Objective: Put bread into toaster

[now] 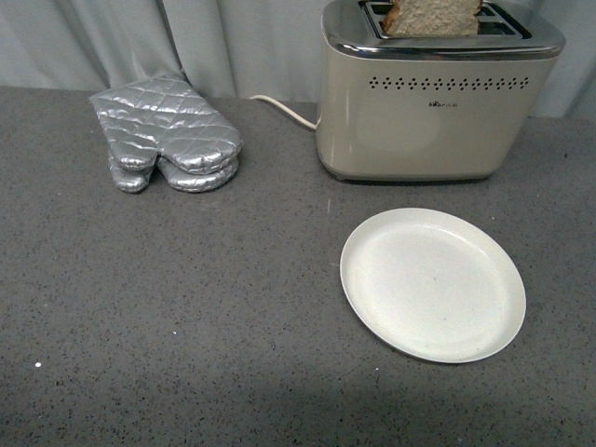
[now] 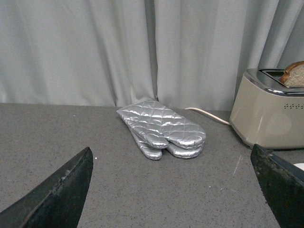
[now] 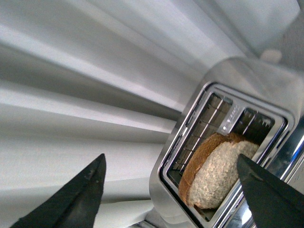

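The bread [image 1: 433,17] stands on edge in the toaster [image 1: 428,112], in the slot nearer me, its upper part poking above the chrome top. In the right wrist view it sits in one slot while the other slot beside it is empty, wire guides showing. The bread's long axis runs along the slot, across my front, matching the toaster's length.

My right end effector [image 3: 173,190] is the nearer one: it hangs above the toaster with its fingers spread wide, holding nothing, and the bread [image 3: 213,173] lies below it and between the finger lines, not touching either. So the bread is already released; I judge it only needs to settle fully, or the lever to be pressed, though I can't see a lever.

My left end effector [image 2: 178,190] is also spread and empty, high over the table [image 1: 186,326], well apart from the toaster [image 2: 268,114], facing the oven mitt [image 2: 161,129]. The plate [image 1: 433,284] in front of the toaster is bare.
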Action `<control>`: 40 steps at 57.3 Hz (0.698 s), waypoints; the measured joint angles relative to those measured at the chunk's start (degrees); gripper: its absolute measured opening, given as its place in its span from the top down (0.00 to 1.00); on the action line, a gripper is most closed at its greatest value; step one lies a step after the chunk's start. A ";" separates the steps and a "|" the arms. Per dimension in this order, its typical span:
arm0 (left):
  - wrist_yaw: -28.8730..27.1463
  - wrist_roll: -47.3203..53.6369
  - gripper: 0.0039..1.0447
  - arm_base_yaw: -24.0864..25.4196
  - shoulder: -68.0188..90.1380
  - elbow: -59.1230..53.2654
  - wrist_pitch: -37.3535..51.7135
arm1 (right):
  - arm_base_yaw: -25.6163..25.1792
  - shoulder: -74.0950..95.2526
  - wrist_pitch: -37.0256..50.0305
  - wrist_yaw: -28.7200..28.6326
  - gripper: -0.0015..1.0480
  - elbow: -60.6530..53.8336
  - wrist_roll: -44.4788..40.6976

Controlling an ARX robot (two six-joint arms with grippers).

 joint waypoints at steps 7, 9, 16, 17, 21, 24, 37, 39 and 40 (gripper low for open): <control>0.00 0.00 0.06 0.00 0.00 0.00 0.00 | -0.20 -7.37 8.15 -1.46 0.10 -9.84 -15.02; 0.00 0.00 0.06 0.00 -0.02 0.00 0.00 | -0.17 -10.10 11.34 -1.55 0.10 -14.51 -23.47; 0.00 0.00 0.06 0.00 0.00 0.00 0.00 | -0.92 -17.81 19.63 -2.95 0.09 -29.90 -44.15; 0.00 0.00 0.06 0.00 -0.02 0.00 0.00 | -1.16 -19.58 20.50 -3.10 0.09 -33.16 -47.87; 0.00 0.00 0.06 0.00 0.00 0.00 0.00 | -1.92 -23.10 21.68 -3.48 0.09 -39.08 -54.53; 0.00 0.00 0.06 0.00 -0.02 0.00 0.00 | -2.97 -26.51 20.87 -3.21 0.09 -44.13 -59.19; 0.00 0.00 0.06 0.00 0.00 0.00 0.00 | -7.23 -37.88 34.29 -7.17 0.15 -62.47 -68.65; 0.00 0.00 0.06 0.00 -0.02 0.00 0.00 | -8.04 -38.23 40.70 -10.95 0.20 -65.37 -67.34; 0.00 0.00 0.06 0.00 -0.02 0.00 0.00 | -8.50 -38.45 44.33 -12.37 0.23 -67.08 -66.66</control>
